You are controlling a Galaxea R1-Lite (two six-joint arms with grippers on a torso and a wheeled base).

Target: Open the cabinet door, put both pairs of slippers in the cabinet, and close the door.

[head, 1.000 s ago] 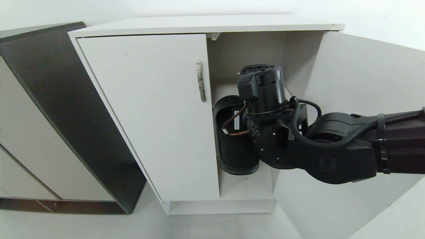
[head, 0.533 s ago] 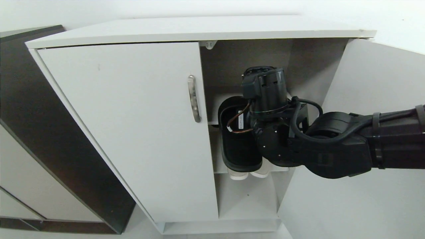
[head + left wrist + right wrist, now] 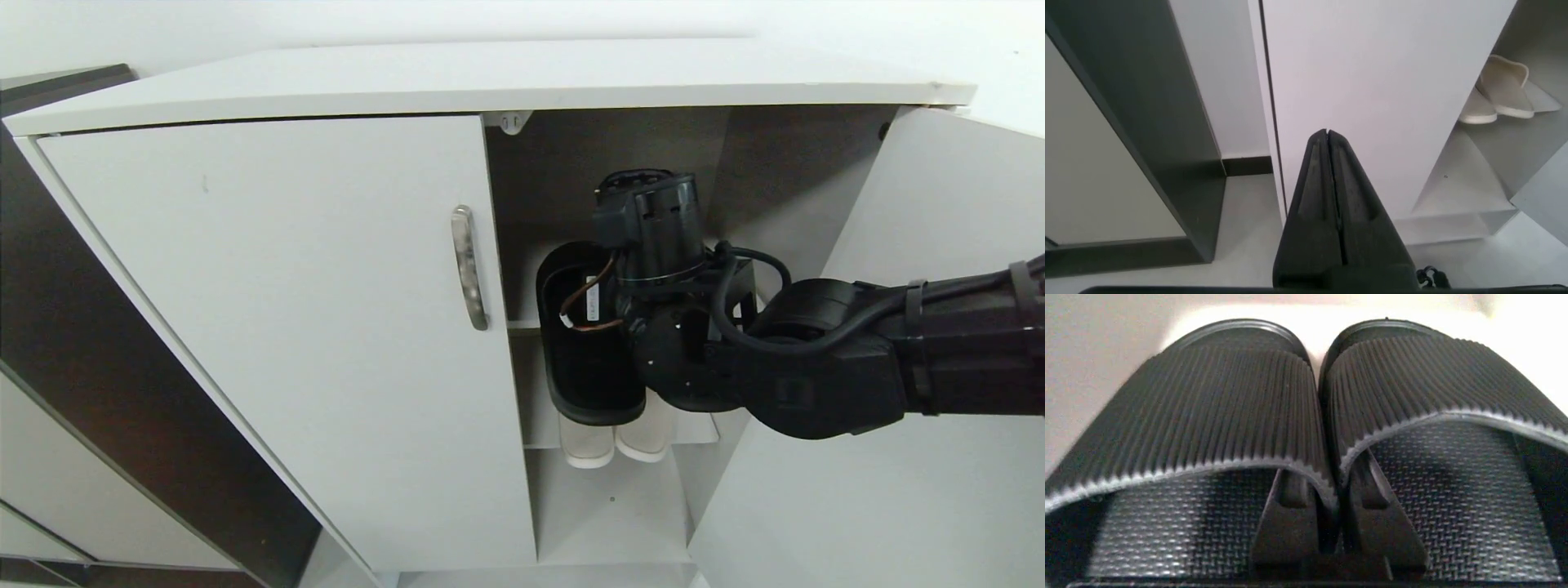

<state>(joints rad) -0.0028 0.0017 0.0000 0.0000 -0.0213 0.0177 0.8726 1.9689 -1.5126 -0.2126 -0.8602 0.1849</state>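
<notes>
A pair of black slippers (image 3: 584,343) hangs in the cabinet's open right half, just above the middle shelf (image 3: 702,431). My right gripper (image 3: 1327,486) is shut on them, pinching the two ribbed straps (image 3: 1217,400) together where they meet. A pair of white slippers (image 3: 612,441) lies on that shelf, heels sticking out over its front edge, below the black pair; the same white slippers (image 3: 1503,86) appear in the left wrist view. My left gripper (image 3: 1327,139) is shut and holds nothing, low in front of the closed left door (image 3: 1372,82).
The white cabinet (image 3: 490,73) has its left door (image 3: 286,327) closed, with a metal handle (image 3: 467,267), and its right door (image 3: 898,490) swung wide open. A dark panel (image 3: 82,327) leans at the left. The bottom compartment floor (image 3: 608,506) is bare.
The head camera has moved, so the cabinet looks bigger and the shelf with the white slippers has come into view. My right arm still holds the black slippers in the opening.
</notes>
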